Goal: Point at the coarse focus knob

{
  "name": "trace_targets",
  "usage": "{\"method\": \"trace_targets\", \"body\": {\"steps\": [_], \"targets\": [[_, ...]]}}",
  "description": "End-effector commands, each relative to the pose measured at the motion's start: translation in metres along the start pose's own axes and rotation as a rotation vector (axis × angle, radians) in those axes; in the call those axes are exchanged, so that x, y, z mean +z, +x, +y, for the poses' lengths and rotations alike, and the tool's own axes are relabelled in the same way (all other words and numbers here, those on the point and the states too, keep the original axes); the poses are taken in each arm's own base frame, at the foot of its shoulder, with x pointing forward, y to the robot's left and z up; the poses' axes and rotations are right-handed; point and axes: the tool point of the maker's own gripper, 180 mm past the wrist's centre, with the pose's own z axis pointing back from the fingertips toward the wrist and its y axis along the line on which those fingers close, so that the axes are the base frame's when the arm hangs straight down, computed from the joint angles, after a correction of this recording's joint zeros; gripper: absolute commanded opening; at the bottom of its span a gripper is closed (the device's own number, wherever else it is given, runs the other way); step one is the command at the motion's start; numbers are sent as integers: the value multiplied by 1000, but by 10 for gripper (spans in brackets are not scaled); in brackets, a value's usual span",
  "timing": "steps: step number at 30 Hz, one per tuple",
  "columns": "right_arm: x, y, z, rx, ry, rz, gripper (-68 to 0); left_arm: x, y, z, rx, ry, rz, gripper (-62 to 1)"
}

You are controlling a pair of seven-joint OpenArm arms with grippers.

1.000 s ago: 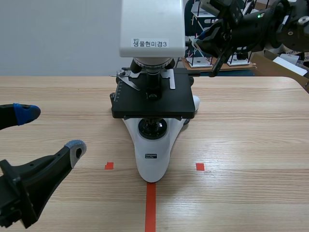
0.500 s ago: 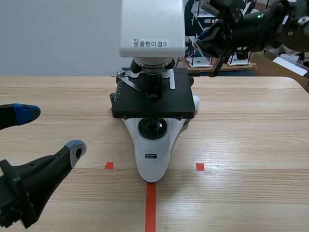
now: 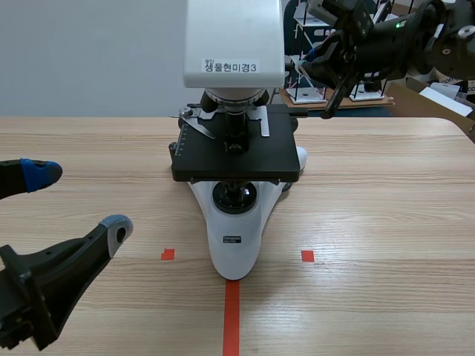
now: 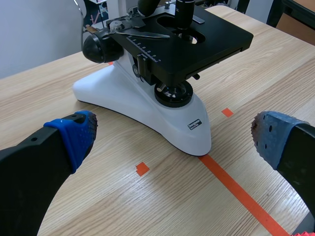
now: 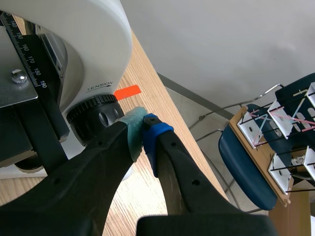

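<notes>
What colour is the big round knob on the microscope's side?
Black. The knob sticks out from the white microscope and shows best in the right wrist view.

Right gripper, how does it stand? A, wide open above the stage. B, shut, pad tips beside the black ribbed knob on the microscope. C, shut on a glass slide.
B: in its wrist view the right gripper is shut on nothing, its tip right beside the black ribbed knob low on the white microscope.
</notes>
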Motion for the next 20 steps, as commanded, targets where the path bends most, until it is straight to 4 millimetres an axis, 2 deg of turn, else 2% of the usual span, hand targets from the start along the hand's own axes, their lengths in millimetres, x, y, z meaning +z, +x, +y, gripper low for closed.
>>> {"method": "trace_targets", "body": {"steps": [1, 20], "targets": [[4, 10, -12, 17, -26, -28, -669, -1, 7, 1, 3, 5, -29, 14], [5, 12, -12, 17, -27, -36, -669, -1, 7, 1, 3, 5, -29, 14]]}}
